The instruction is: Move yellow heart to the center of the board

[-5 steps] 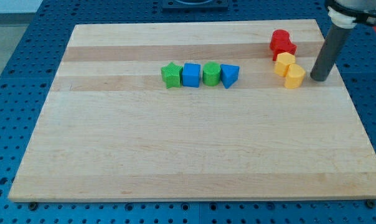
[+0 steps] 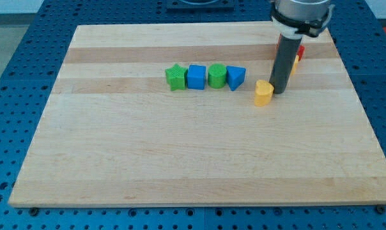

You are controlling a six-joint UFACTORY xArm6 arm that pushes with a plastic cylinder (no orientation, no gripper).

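Note:
The yellow heart point(image 2: 263, 92) lies on the wooden board point(image 2: 193, 160), right of the row of blocks and a little right of the board's middle. My tip point(image 2: 279, 92) stands right against its right side. The rod hides most of the other yellow block point(image 2: 294, 64) and the red blocks point(image 2: 300, 50) behind it near the view's top right.
A row of blocks sits above the board's middle: a green star point(image 2: 175, 76), a blue cube point(image 2: 196, 76), a green cylinder-like block point(image 2: 216, 75) and a blue triangular block point(image 2: 236, 77). The blue triangular block is close to the yellow heart's upper left.
My tip has moved left and slightly down, pushing the yellow heart away from the other yellow block and toward the view's left. The rod now covers the red and yellow blocks.

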